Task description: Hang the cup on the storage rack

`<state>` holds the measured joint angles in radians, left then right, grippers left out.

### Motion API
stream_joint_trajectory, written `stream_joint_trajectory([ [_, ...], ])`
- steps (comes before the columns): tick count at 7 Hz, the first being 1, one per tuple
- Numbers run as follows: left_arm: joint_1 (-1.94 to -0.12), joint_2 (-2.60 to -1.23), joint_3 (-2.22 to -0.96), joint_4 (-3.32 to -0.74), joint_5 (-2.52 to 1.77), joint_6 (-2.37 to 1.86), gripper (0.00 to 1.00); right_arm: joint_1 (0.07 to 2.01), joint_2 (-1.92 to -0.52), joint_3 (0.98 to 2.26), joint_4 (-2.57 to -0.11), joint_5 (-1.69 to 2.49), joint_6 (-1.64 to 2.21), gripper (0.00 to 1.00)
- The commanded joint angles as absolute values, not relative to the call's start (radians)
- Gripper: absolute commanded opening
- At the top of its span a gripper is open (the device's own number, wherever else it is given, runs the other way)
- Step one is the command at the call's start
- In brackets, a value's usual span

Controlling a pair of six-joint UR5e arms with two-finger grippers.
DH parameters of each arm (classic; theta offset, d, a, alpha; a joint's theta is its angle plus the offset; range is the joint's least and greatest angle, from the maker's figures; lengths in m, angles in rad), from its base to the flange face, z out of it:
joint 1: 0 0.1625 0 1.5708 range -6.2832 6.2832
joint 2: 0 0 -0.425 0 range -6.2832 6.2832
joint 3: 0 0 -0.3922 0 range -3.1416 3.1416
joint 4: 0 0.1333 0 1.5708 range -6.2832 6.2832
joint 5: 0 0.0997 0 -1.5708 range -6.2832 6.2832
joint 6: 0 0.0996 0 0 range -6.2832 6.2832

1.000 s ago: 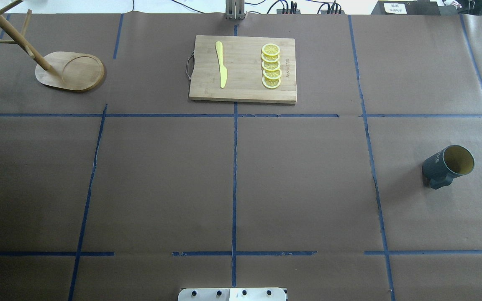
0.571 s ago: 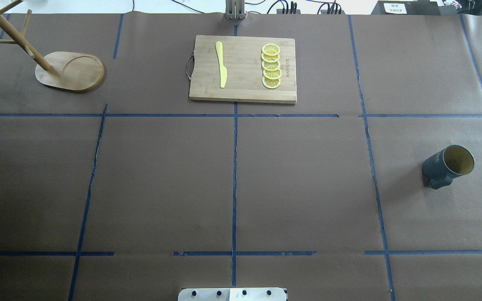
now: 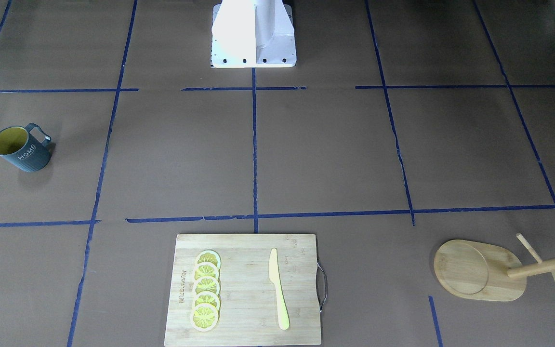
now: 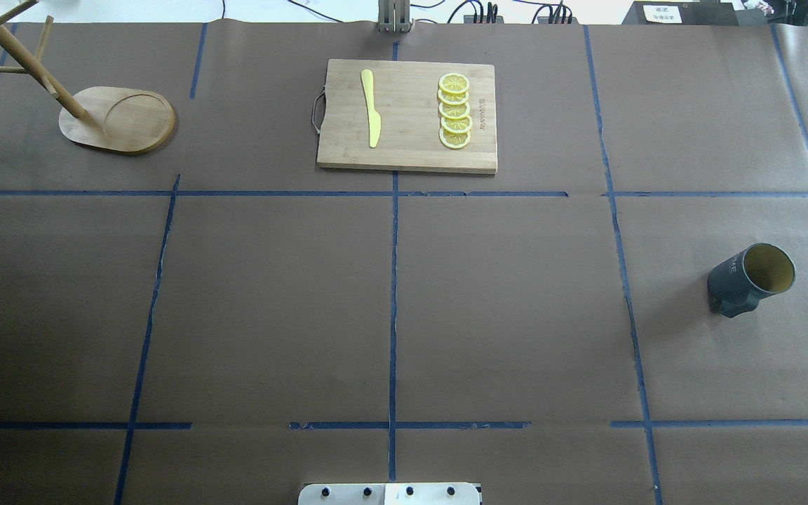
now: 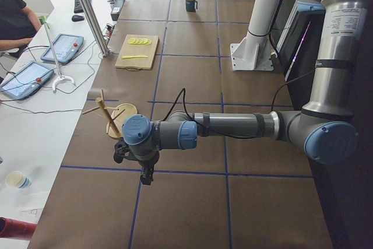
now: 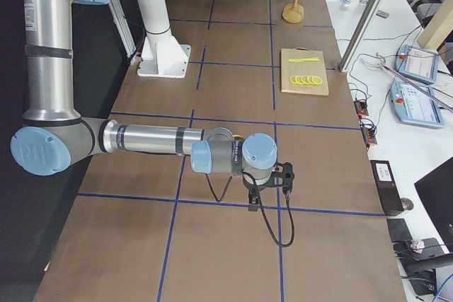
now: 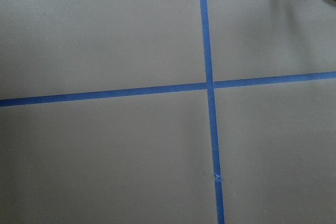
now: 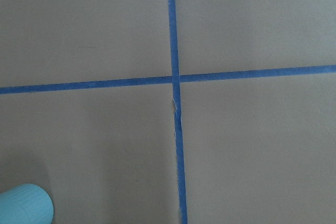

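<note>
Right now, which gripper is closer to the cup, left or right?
Right. The right gripper hangs over the table's end on the cup's side; the left gripper is at the opposite end, beyond the storage rack.

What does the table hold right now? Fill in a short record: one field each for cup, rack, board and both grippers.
cup: upright on the table, robot's right side, handle towards the robot, not held
rack: far left, no cup on it
board: far middle, with a knife and five lemon slices
left gripper: above the table, holding nothing; open
right gripper: the same
</note>
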<state>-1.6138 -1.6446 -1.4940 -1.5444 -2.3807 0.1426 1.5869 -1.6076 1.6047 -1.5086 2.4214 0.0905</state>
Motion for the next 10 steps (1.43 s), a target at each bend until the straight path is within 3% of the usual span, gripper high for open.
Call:
stream_joint_trajectory([
  [1, -1.612, -1.647, -1.493, -1.551, -2.381, 0.143, 1.00, 1.575, -1.588, 1.603, -1.509, 2.442, 0.089, 1.00],
  [3, -1.612, -1.649, -1.496, -1.552, -2.382, 0.141, 1.00, 1.501, -1.586, 1.644, -1.505, 2.444, 0.138, 1.00],
  [5, -1.611, -1.649, -1.505, -1.555, -2.375, 0.141, 1.00, 1.396, -1.623, 1.805, -1.468, 2.419, 0.379, 1.00],
  [8, -1.608, -1.649, -1.508, -1.555, -2.379, 0.141, 1.00, 1.179, -1.722, 1.810, -1.044, 2.287, 0.769, 1.00],
  [10, -1.608, -1.651, -1.508, -1.555, -2.379, 0.141, 1.00, 1.112, -1.749, 1.807, -1.042, 2.264, 0.770, 1.00],
])
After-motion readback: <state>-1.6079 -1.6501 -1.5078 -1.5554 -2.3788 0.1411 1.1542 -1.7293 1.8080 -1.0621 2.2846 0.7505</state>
